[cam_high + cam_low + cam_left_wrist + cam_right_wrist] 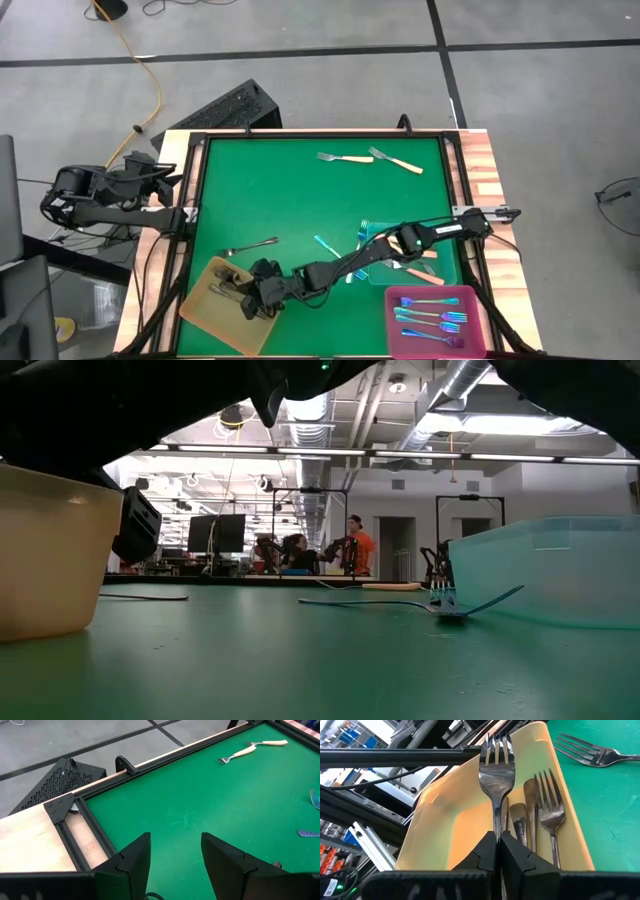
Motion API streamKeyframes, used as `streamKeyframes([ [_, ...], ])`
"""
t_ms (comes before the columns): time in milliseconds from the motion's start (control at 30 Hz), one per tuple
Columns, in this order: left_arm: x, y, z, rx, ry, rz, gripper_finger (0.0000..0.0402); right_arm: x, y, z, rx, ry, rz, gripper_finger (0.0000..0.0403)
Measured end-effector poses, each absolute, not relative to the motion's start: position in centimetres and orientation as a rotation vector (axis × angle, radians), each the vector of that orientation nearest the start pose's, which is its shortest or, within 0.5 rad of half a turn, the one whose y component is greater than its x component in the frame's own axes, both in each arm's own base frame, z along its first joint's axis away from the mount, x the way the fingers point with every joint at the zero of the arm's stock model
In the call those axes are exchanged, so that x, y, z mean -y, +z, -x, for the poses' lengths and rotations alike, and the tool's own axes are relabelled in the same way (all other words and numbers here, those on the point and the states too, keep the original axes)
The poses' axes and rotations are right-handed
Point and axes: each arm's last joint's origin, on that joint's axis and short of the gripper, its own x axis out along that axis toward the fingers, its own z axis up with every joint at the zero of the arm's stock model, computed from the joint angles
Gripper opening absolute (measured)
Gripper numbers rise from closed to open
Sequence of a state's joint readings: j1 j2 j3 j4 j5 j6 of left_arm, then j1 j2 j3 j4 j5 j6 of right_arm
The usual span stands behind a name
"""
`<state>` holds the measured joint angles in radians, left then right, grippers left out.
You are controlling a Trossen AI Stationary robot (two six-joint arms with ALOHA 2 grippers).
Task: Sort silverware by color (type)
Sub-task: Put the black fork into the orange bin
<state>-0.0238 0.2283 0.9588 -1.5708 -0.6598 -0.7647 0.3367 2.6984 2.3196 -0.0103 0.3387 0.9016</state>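
- Silverware of three kinds is spread about: my right gripper pinches a plain dark-grey fork by its handle, tines pointing away from me, directly over the yellow tray at the near left of the green table.
- My jaws sit narrow around that handle, almost touching. I judge this the drop step, so a slow or uneven opening could let the fork pivot on one finger and tip sideways.
- Several other grey pieces already lie in the tray, just beside the held one. If mine lands across them it may ride up on their handles and slide toward the tray wall.
- From above, the right arm reaches far across the table, past the teal tray and a blue fork lying beside it. A careless pull back could sweep that fork, or catch the teal tray's rim and shift it.
- One more grey fork lies loose on the table near the yellow tray. Withdrawing low could nudge it off its spot and make the next pick harder.
- Two cream-handled forks lie at the far side, well apart from any tray; the pink tray holds the iridescent ones.
- My left gripper waits with its fingers spread apart at the table's left edge, clear of the work. If it moved inward now, the two arms could meet near the yellow tray.
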Motion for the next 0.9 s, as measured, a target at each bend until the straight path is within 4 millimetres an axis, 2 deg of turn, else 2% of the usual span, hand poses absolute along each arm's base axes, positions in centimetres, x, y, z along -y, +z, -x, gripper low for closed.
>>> streamKeyframes([
  [900, -1.84, 30.38, 3.38, -0.524, 0.857, 0.424, 0.0158, -18.23, 14.56, -56.79, -0.363, -0.133, -0.758, 0.0047],
])
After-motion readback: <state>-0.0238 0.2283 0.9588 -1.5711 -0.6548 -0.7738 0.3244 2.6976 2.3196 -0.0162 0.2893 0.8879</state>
